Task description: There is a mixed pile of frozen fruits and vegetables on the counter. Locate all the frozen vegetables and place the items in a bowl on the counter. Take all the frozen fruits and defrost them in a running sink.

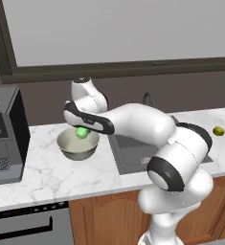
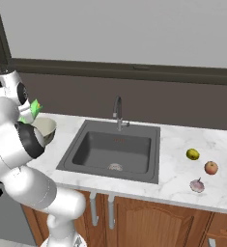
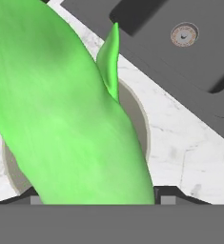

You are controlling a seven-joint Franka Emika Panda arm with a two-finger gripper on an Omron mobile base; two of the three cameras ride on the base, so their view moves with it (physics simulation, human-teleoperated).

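Most of my hand view is being taken up by the bright green vegetable [image 3: 70, 119], so close to the lens that its outline is running off the top and left edges and I cannot make out its whole shape; only one pointed leaf-like tip is standing clear. My pincer [image 1: 81, 130] is pinching this vegetable between its fingers, whose tips are barely peeking out at the bottom of the hand view, mostly hidden behind the green mass. Below the vegetable, slivers of the bowl [image 3: 141, 127] are showing, its rim curving out from behind the green. From the left base view I am holding the vegetable just above the bowl's opening, while my own forearm is covering part of the sink [image 1: 133, 155]. In the right base view my arm is blocking most of the bowl, leaving only its right side visible, and the green item is poking out beside my wrist. Far off on the bench [image 2: 182, 178], right of the sink, the yellow-green fruit [image 2: 192, 154], the red fruit [image 2: 211, 167] and the pale pinkish vegetable [image 2: 197, 185] are lying near one another but apart. The faucet [image 2: 118, 112] is rising behind the basin.
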